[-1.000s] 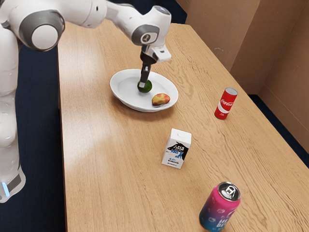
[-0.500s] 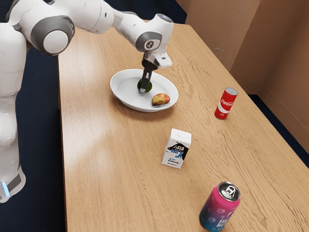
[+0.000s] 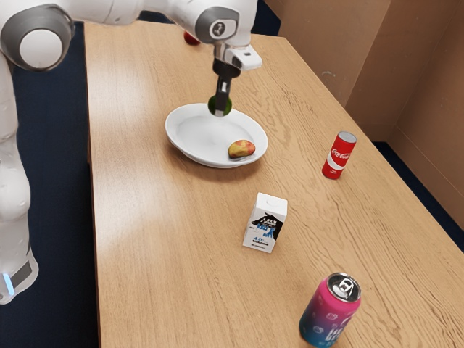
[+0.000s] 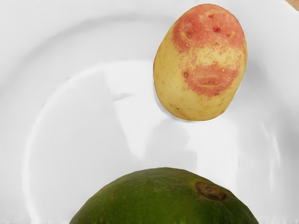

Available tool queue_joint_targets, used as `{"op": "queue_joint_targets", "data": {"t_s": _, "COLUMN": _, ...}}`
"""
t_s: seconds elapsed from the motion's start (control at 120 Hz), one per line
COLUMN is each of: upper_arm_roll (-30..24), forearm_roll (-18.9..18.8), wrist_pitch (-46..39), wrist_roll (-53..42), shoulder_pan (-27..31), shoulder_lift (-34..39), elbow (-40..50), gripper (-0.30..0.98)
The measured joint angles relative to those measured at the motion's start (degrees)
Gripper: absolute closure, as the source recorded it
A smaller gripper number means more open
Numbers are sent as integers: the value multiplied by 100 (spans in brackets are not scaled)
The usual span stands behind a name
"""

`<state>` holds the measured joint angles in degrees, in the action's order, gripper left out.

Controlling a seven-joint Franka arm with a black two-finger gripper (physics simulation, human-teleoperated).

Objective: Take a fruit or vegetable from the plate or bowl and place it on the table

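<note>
Holding the green fruit (image 4: 159, 200), the jaws (image 3: 220, 110) have risen.

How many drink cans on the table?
2: the red can toward the exterior view's right; the pink-and-blue can near its lower edge. The arm may hide others.

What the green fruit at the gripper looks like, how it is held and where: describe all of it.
The green fruit is rounded and dark green, its skin faintly mottled, with a small brown stem scar on its upper side. It looks like an avocado, whole and unmarked where visible. The gripper has it clamped between its fingers, one across its near side in the exterior view, and holds it raised over the white plate. Its underside is hidden, so its full shape can't be told.
</note>
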<state>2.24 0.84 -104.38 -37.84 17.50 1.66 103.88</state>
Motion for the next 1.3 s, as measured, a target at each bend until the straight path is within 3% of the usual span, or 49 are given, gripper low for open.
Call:
{"op": "queue_joint_targets", "data": {"t_s": 0.108, "upper_arm_roll": -993, "forearm_roll": -25, "wrist_pitch": 148, "wrist_roll": 249, "shoulder_pan": 322, "shoulder_lift": 68, "elbow": -40, "gripper": 37}}
{"op": "queue_joint_targets", "data": {"t_s": 0.242, "upper_arm_roll": -1736, "forearm_roll": -40, "wrist_pitch": 207, "wrist_roll": 577, "shoulder_pan": -627, "shoulder_lift": 59, "elbow": -114, "gripper": 37}}
{"op": "queue_joint_targets", "data": {"t_s": 0.4, "upper_arm_roll": -1965, "forearm_roll": -46, "wrist_pitch": 193, "wrist_roll": 920, "shoulder_pan": -1860, "shoulder_lift": -27, "elbow": -174, "gripper": 38}}
{"op": "queue_joint_targets", "data": {"t_s": 0.55, "upper_arm_roll": -1971, "forearm_roll": -51, "wrist_pitch": 170, "wrist_roll": 1172, "shoulder_pan": -2279, "shoulder_lift": -43, "elbow": -196, "gripper": 38}}
{"op": "queue_joint_targets", "data": {"t_s": 1.3, "upper_arm_roll": -1909, "forearm_roll": -213, "wrist_pitch": 166, "wrist_roll": 1893, "shoulder_pan": -699, "shoulder_lift": -171, "elbow": -241, "gripper": 37}}
